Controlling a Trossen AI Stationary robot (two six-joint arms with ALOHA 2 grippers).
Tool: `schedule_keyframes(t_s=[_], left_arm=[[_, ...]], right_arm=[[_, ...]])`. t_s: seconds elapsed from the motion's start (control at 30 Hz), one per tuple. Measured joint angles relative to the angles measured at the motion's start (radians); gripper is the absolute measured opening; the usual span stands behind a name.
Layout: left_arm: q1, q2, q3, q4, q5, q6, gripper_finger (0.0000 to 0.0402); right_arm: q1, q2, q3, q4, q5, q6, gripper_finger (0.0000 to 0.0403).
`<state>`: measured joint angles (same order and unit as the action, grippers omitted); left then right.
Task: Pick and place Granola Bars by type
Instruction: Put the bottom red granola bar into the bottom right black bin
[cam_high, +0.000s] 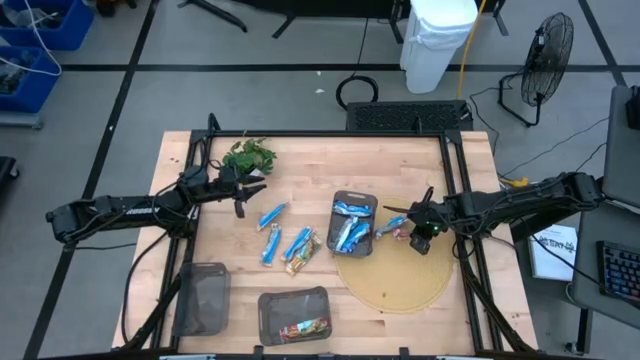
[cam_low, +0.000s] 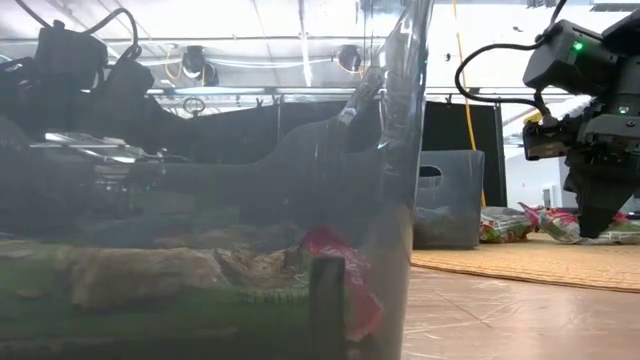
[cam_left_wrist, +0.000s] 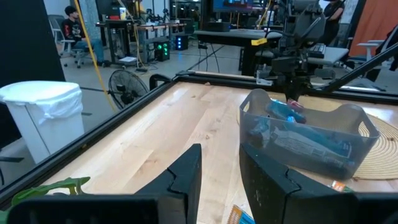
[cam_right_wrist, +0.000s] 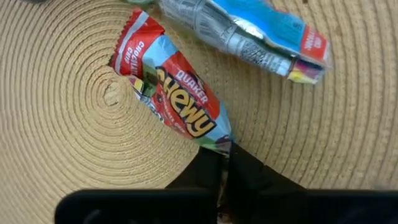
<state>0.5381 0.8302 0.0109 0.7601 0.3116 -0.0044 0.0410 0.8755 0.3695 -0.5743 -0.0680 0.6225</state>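
Red-wrapped Chewy granola bar (cam_right_wrist: 177, 99) lies on the woven straw mat (cam_right_wrist: 62, 137), its end pinched in the right hand (cam_right_wrist: 225, 163). Left hand (cam_left_wrist: 219, 180) hovers half-spread over the wooden desk (cam_high: 310, 165) near the plant sprig (cam_high: 248, 155).

dark jointed arms (cam_high: 130, 210), black cabling

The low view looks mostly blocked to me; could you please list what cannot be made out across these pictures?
- Low view: a clear tray's wall up close blurs the left half; the bars behind are smears.
- Right wrist view: the right gripper, shut on the red Chewy bar, hides that bar's end; the blue bar is cut off.
- High view: wrapper print is too small to read.
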Motion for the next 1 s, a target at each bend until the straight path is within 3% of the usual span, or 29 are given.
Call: schedule_keyframes(t_s=[0.63, 1.0], left_arm=[[0.000, 0.000, 0.000, 0.000, 0.000, 0.000, 0.0113], [0.000, 0.000, 0.000, 0.000, 0.000, 0.000, 0.0113]], right_arm=[[0.000, -0.097, 0.000, 0.027, -0.015, -0.046, 0.0003], [0.000, -0.134, 0.000, 0.342, -0.015, -0.233, 0.0003]])
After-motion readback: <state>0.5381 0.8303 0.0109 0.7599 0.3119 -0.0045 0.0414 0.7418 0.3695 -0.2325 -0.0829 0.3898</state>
